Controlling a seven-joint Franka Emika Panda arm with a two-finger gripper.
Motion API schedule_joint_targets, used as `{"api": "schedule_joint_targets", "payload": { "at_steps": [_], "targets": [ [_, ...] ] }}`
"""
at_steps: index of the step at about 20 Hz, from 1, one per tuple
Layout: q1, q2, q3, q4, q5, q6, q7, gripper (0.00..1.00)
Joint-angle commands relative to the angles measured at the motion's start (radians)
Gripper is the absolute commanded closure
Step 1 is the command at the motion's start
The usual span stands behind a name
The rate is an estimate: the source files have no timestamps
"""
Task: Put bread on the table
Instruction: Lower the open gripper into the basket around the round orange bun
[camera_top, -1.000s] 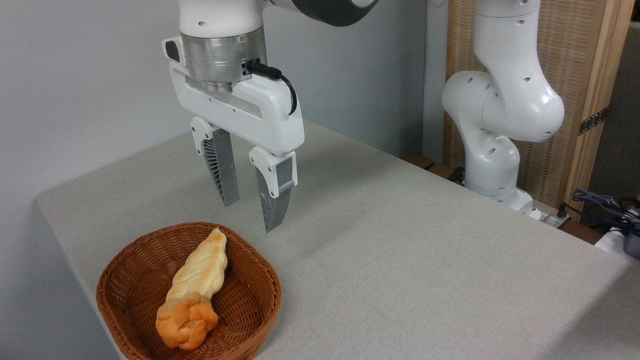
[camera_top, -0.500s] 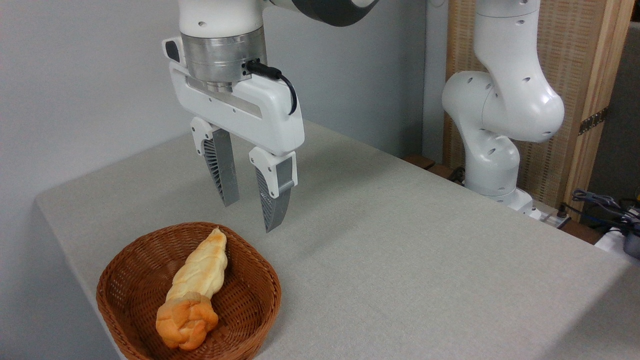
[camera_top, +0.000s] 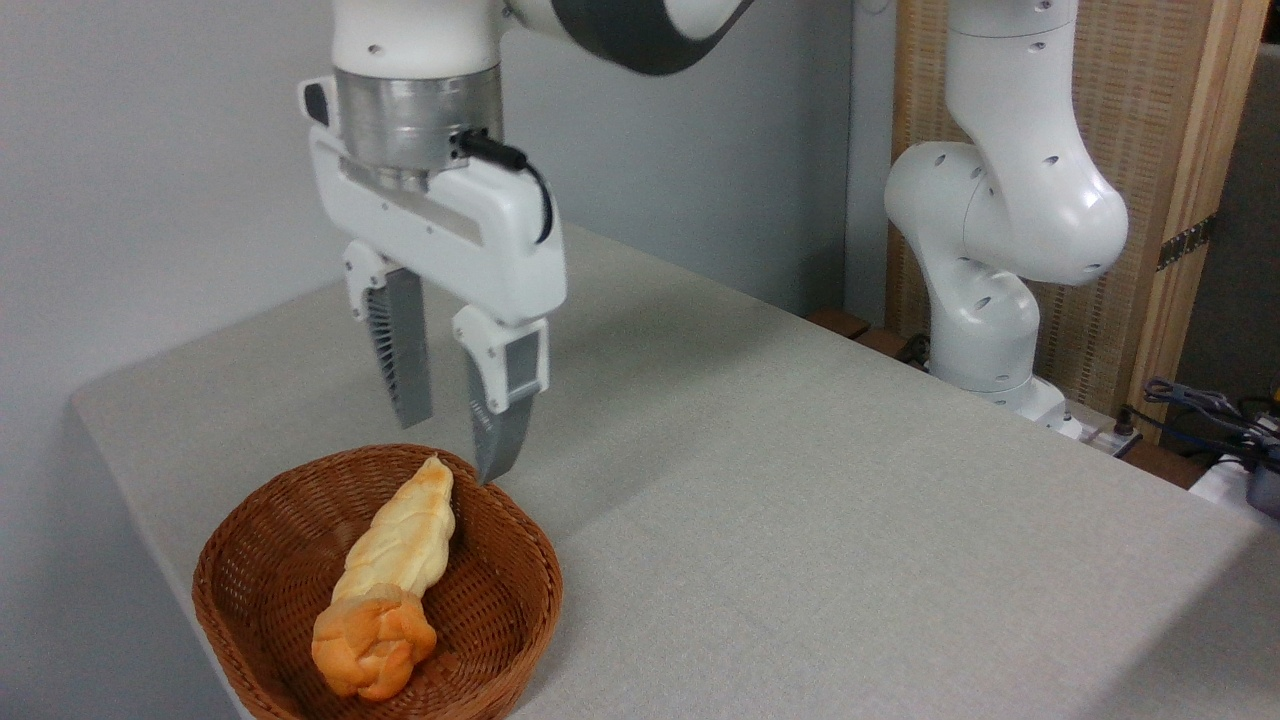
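Bread (camera_top: 372, 640) and braided loaf (camera_top: 405, 535) inside wicker basket (camera_top: 250, 560), pincer (camera_top: 452, 448) spread apart above

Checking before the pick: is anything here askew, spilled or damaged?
Nothing stands out. The bun and the long loaf lie intact in the upright basket; the open gripper hangs above its far rim.

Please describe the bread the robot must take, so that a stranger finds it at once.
Look at the brown wicker basket on the table's near left corner. The bread lies at its front, touching a long pale loaf. It is the small, round, orange-brown knotted one.
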Motion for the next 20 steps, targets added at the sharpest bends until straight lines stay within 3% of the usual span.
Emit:
{"api": "schedule_joint_targets", "payload": {
  "at_steps": [1, 5, 9, 12, 15, 20],
  "targets": [
    [-0.006, 0.034, -0.017, -0.003, -0.002, 0.084, 0.01, 0.0],
    [-0.007, 0.076, -0.027, -0.001, 0.004, 0.133, 0.023, 0.0],
    [-0.009, 0.131, -0.065, -0.001, 0.127, 0.191, 0.082, 0.0],
    [-0.009, 0.171, -0.076, -0.001, 0.184, 0.236, 0.087, 0.0],
    [-0.041, 0.215, -0.079, -0.001, 0.262, 0.265, 0.086, 0.0],
    [-0.05, 0.257, -0.08, -0.001, 0.293, 0.302, 0.087, 0.0]
  ]
}}
